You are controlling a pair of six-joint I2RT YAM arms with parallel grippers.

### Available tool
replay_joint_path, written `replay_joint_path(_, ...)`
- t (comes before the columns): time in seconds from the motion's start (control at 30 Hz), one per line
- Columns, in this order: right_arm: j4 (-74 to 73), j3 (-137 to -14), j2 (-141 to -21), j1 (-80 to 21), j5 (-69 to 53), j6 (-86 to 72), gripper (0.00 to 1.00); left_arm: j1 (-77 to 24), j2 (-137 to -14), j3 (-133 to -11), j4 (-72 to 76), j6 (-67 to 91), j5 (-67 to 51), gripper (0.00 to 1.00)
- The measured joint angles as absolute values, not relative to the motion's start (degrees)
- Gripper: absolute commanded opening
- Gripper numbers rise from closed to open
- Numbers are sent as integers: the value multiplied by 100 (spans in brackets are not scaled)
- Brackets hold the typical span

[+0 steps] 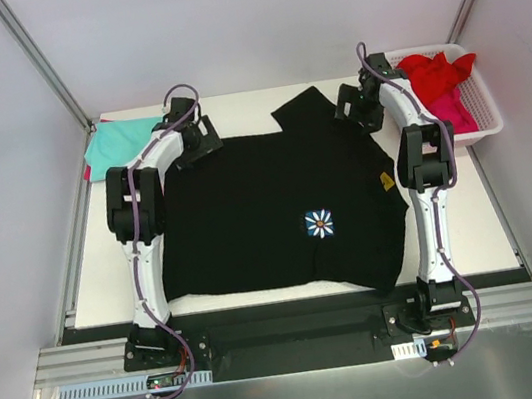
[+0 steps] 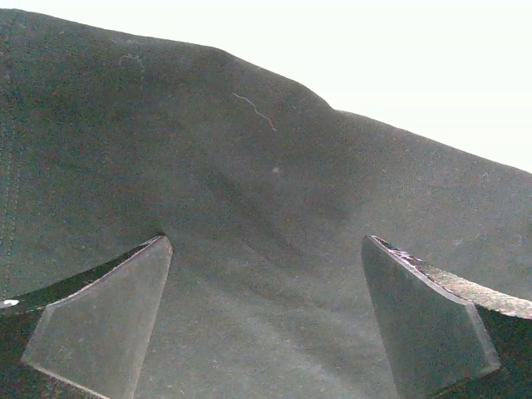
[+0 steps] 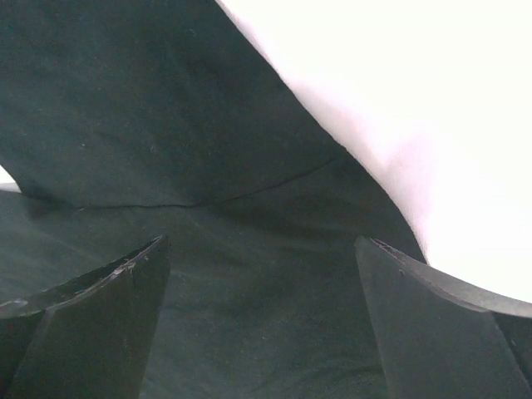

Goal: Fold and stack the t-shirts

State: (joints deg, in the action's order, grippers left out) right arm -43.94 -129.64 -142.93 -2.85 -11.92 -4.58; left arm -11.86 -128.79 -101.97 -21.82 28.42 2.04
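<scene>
Under my left gripper (image 2: 266,241) the wrist view is nearly all black cloth, and the jaws stand wide apart with nothing held between them. From that angle I can't say for sure whether the tips touch the fabric or sit just above it. On my right side, the right gripper (image 3: 262,241) is spread just as wide and also holds nothing. It sits over a spot where a seam joins the black shirt's sleeve to its body, with bare white table (image 1: 481,216) showing beside it.

From above, both grippers are at the far edge of the black t-shirt (image 1: 268,209), the left one near a hem corner and the right one near a shoulder. The shirt lies spread across the table with its flower print (image 1: 320,223) face up. A teal shirt (image 1: 120,142) lies at the far left corner. A red shirt (image 1: 433,72) and a pink shirt (image 1: 450,115) sit in the white basket (image 1: 490,113) at the far right.
</scene>
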Motion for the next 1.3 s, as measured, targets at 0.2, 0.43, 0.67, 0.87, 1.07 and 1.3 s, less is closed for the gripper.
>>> replay_joint_path(0.2,-4248,-13292,-14516,-126,-1531,-604,96,-1116,-13270,-10814,-2171,2845,1,99)
replay_joint_path(0.43,-4016,-13478,-14665,-5,-1865,-749,96,-1076,-13616,-11380,-2163,2847,-156,99)
replay_joint_path(0.67,-3590,-12790,-14287,1,-2049,-663,96,-1076,-13474,-11155,-1942,2849,-294,99)
replay_joint_path(0.87,-3754,-11596,-12875,-143,-2110,-554,96,-1087,-12390,-10095,-1957,2845,-432,99)
replay_joint_path(1.07,-3800,-10847,-10892,-690,-2106,-451,96,-1092,-10728,-9428,-2067,2692,-390,99)
replay_joint_path(1.3,-4071,-8809,-9148,-1634,-1459,-447,96,-1483,-9019,-7946,-2171,2735,-325,99)
